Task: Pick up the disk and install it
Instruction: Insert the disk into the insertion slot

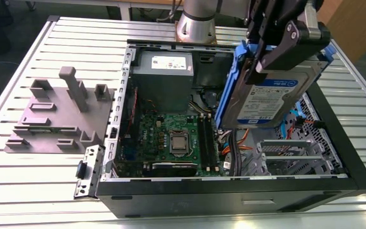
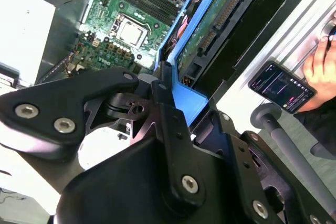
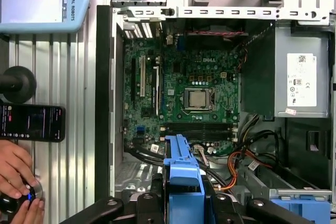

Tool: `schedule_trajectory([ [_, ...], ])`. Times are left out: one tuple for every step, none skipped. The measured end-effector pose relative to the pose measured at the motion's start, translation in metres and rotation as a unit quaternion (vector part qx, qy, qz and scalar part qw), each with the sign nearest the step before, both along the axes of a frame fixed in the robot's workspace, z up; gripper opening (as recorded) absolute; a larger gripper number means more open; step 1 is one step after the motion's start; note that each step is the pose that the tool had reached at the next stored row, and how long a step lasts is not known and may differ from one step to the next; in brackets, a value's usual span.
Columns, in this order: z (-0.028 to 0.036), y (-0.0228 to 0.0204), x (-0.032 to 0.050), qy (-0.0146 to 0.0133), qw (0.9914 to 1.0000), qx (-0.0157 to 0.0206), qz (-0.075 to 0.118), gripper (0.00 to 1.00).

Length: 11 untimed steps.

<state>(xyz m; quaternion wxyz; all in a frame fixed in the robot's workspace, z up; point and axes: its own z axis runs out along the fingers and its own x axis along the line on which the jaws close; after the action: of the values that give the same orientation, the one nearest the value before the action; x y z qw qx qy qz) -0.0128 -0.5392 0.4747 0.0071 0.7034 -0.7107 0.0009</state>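
Note:
The disk (image 1: 264, 98) is a silver drive with a white-and-blue label in a blue carrier. It hangs on edge, tilted, above the open computer case (image 1: 234, 193), over the case's side at the exterior view's right. My gripper (image 1: 267, 61) is shut on its upper end. In the first wrist view the carrier's blue handle (image 3: 182, 174) sticks out between my black fingers (image 3: 147, 203), above the motherboard's edge and cables. The second wrist view shows the disk's green underside (image 2: 210, 24) and the blue frame (image 2: 185, 95) clamped in my gripper (image 2: 168, 103).
Inside the case lie the motherboard (image 1: 170, 138), a grey power-supply box (image 1: 164, 71) and metal drive bays (image 1: 291, 152). A grey fixture (image 1: 55, 114) stands on the slatted table at the exterior view's left. Beside the case are a phone (image 3: 31, 123) and a person's hand (image 3: 16, 179).

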Motion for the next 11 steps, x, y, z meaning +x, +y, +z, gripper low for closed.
schedule_trajectory([
  [-0.0003,-0.0027,0.0004,0.0,1.0,0.0,0.0,0.36],
  [-0.0006,-0.0055,0.0007,0.0,1.0,0.0,0.0,0.36],
  [-0.001,-0.0082,0.001,0.0,1.0,0.0001,0.0,0.36],
  [-0.0013,-0.0105,0.0015,0.0,1.0,0.0001,0.0,0.36],
  [-0.0017,-0.0124,0.002,0.0,1.0,0.0,0.0,0.36],
  [-0.0021,-0.0137,0.0027,0.0,1.0,0.0,0.0,0.36],
  [-0.0024,-0.0146,0.0038,0.0,1.0,-0.0001,0.0,0.36],
  [-0.0029,-0.0151,0.0053,0.0,1.0,0.0001,0.0,0.36],
  [-0.0033,-0.0155,0.007,0.0,1.0,0.0001,0.0,0.36],
  [-0.0036,-0.0157,0.0092,0.0,1.0,0.0001,0.0,0.36],
  [-0.0037,-0.0159,0.0118,0.0,1.0,-0.0001,0.0,0.36],
])
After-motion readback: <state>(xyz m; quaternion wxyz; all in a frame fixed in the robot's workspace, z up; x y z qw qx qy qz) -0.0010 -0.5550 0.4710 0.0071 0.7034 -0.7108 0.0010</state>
